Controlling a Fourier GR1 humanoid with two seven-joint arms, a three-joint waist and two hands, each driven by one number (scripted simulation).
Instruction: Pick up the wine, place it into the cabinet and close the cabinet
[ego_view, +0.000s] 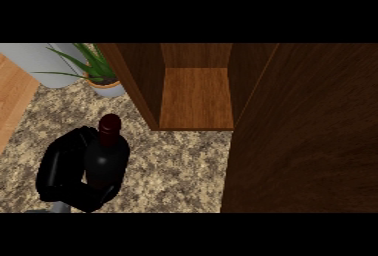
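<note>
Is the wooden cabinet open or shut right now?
Open. The brown wooden cabinet shows its bare inner shelf, with its door swung out to the right. The dark wine bottle is outside.

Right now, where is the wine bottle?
In the head view, the wine bottle is tilted at lower left above the counter, held by the left hand, in front of the open cabinet.

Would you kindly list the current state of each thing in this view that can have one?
cabinet: open, its shelf bare
cabinet door: swung open, standing at the right of the opening
wine bottle: tilted above the counter, capped, held
left hand: curled round the wine bottle
right hand: not in view
potted plant: upright, left of the cabinet
</note>
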